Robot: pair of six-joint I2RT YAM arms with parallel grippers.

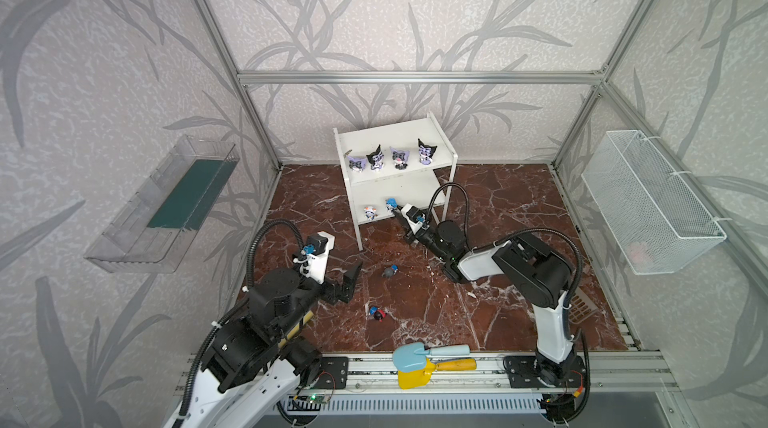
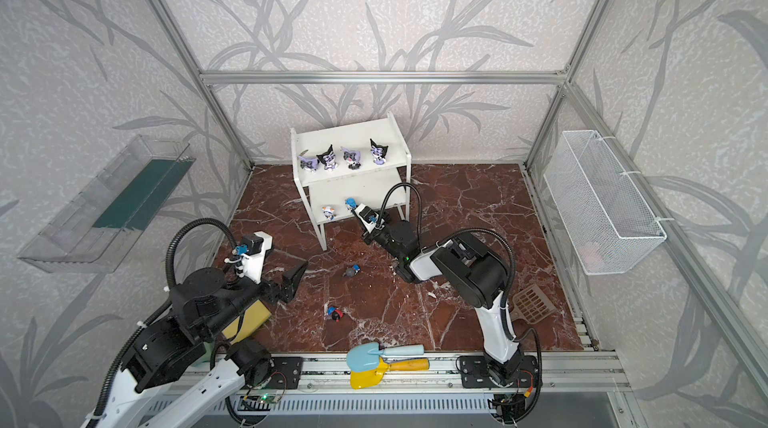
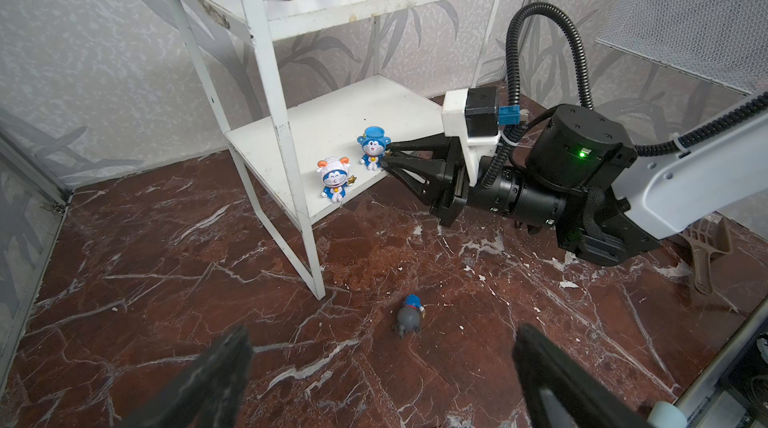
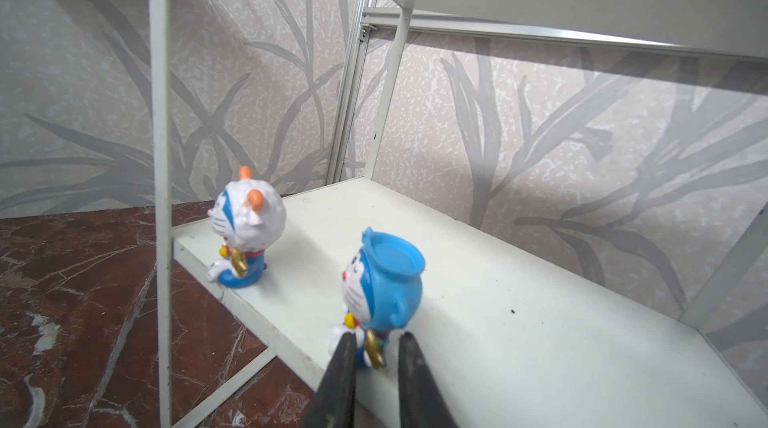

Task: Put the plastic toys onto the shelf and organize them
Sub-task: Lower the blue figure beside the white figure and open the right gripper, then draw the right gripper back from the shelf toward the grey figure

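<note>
Right wrist view, nearest first: the black right gripper (image 4: 376, 340) has its jaws a slit apart around the feet of the small blue plastic cat figurine (image 4: 382, 284), which stands upright near the front edge of the lower board of the white two-tier shelf (image 4: 519, 343). Can't tell if the pads touch it, too blurry. I'd spread wider, then back straight out so nothing clips it or the white-hooded figurine (image 4: 249, 222) nearby. Arm's stretched low, nearly level; left gripper (image 1: 348, 284) hovers spread wide.
</note>
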